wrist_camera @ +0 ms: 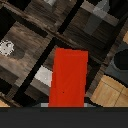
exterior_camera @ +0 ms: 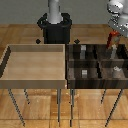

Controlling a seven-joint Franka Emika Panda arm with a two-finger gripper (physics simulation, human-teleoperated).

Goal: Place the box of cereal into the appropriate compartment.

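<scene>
Even soft light, faint shadows, no glare, coarse low-resolution blur throughout

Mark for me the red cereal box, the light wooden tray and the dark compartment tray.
Red cereal box (wrist_camera: 70, 77), wrist view, middle of its red face.
Light wooden tray (exterior_camera: 35, 77), exterior view, near rim.
Dark compartment tray (exterior_camera: 98, 62), exterior view, central divider.

Red cereal box (wrist_camera: 69, 77) hangs below my wrist, above dark wooden compartment tray (wrist_camera: 47, 27). Grey block (wrist_camera: 44, 76) beside box.

The light tray (exterior_camera: 35, 62) looks like smooth pale wood, the divided tray (exterior_camera: 95, 62) dark rough-grained wood, the box of cereal (wrist_camera: 69, 77) matt red.
</scene>
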